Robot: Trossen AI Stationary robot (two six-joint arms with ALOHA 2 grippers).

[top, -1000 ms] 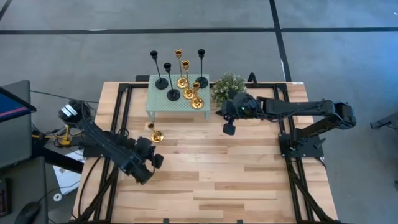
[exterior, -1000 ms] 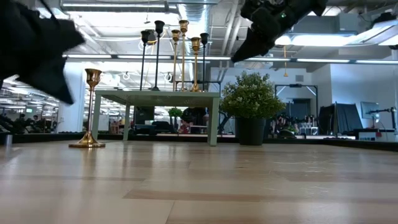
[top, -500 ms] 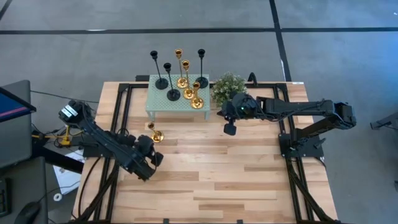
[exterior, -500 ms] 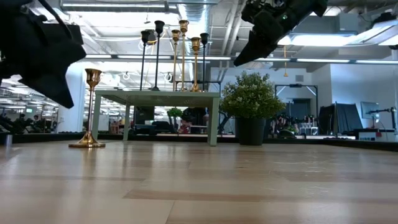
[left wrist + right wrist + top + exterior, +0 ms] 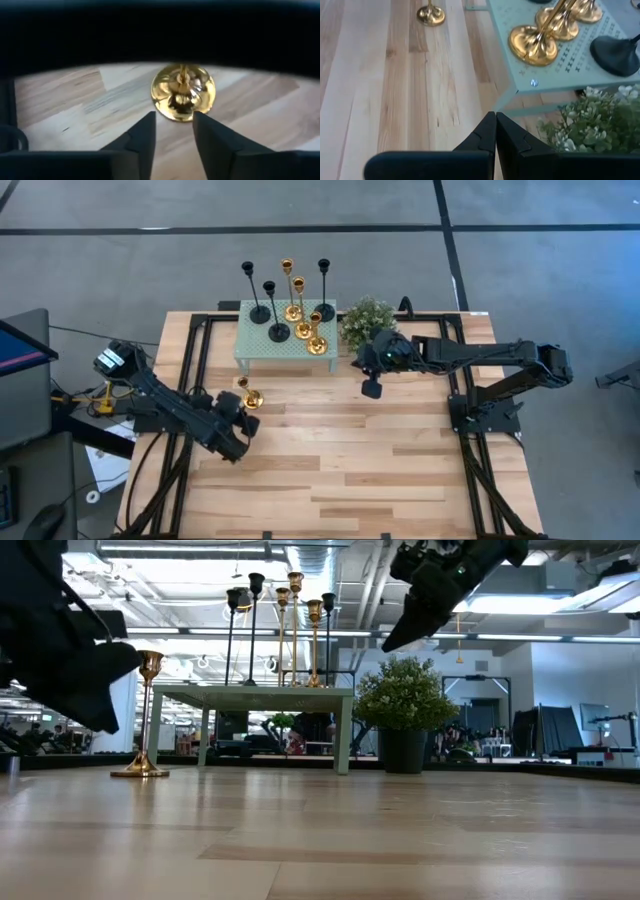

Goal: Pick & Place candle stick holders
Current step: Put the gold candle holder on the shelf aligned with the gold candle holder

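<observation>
One gold candle stick holder (image 5: 250, 395) stands alone on its round base on the wooden table, left of centre; it also shows in the low view (image 5: 142, 715). My left gripper (image 5: 238, 432) hovers just near of it, tipped downward and open, with the holder's base (image 5: 182, 92) ahead of the fingertips and untouched. Three black and three gold candle stick holders (image 5: 292, 310) stand on the mint-green little table (image 5: 250, 345). My right gripper (image 5: 372, 389) hangs shut and empty in the air in front of the plant, its fingertips together in the right wrist view (image 5: 495, 125).
A bushy potted plant (image 5: 366, 317) stands right of the little table, close behind my right gripper. Black frame rails (image 5: 200, 360) run along both sides of the table. Bare wood (image 5: 340, 460) lies in the middle and near part.
My left gripper has sunk and moved toward the lone gold holder, toward the table's far edge. The holders have all kept their places.
</observation>
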